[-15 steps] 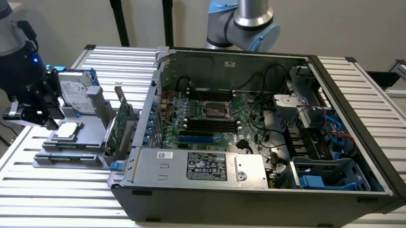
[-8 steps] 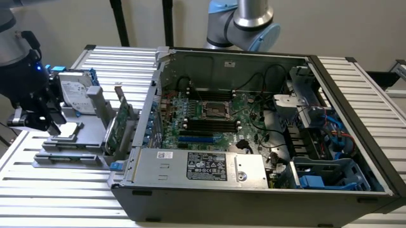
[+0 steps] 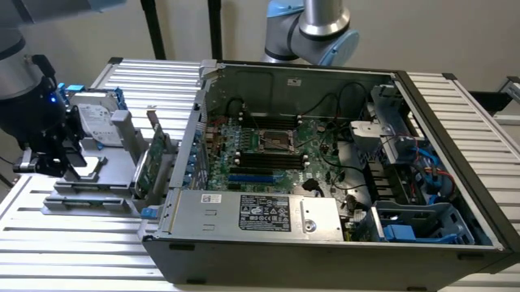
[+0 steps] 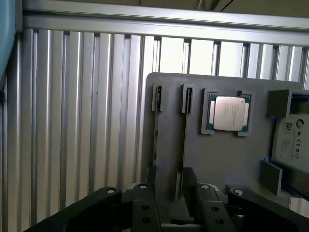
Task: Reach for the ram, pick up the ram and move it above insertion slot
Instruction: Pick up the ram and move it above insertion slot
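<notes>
Slatted metal table point(image 3: 73, 243); open PC case point(image 3: 325, 255) on it, grey holder point(image 3: 109, 176) beside it at the exterior view's left. Ram point(image 4: 155, 137) stands on edge in a holder groove, likely so both flat faces stay free for pinching; a second thin stick point(image 4: 186, 140) sits parallel. Gripper point(image 4: 170, 175) hangs just over their near ends, fingers spread, nothing pinched. Slot point(image 3: 268, 159) lies well apart, on the board inside the case. Reach stage, by my reading.
</notes>
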{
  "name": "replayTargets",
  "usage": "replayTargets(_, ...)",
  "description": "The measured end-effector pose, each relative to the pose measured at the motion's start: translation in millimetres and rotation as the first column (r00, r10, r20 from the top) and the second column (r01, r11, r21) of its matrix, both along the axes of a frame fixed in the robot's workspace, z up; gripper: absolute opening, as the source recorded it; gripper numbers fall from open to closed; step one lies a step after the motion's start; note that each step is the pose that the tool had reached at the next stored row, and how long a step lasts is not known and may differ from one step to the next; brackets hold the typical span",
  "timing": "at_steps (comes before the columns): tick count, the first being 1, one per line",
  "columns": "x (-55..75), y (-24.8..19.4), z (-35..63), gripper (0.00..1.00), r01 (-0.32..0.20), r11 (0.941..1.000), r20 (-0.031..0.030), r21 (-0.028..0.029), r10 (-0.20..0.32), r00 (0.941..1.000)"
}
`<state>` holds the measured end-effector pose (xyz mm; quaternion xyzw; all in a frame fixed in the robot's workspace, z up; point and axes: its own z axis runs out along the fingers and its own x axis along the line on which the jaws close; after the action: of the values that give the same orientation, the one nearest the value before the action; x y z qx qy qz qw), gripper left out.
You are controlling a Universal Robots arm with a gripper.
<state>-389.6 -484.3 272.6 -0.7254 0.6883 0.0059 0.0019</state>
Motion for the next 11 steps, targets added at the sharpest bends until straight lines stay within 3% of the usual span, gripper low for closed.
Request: replayTargets(11, -0.5, -4.2, -20.0, 0.36, 0.004, 1.0000, 0.0000, 0.0000, -0.004, 1.0000)
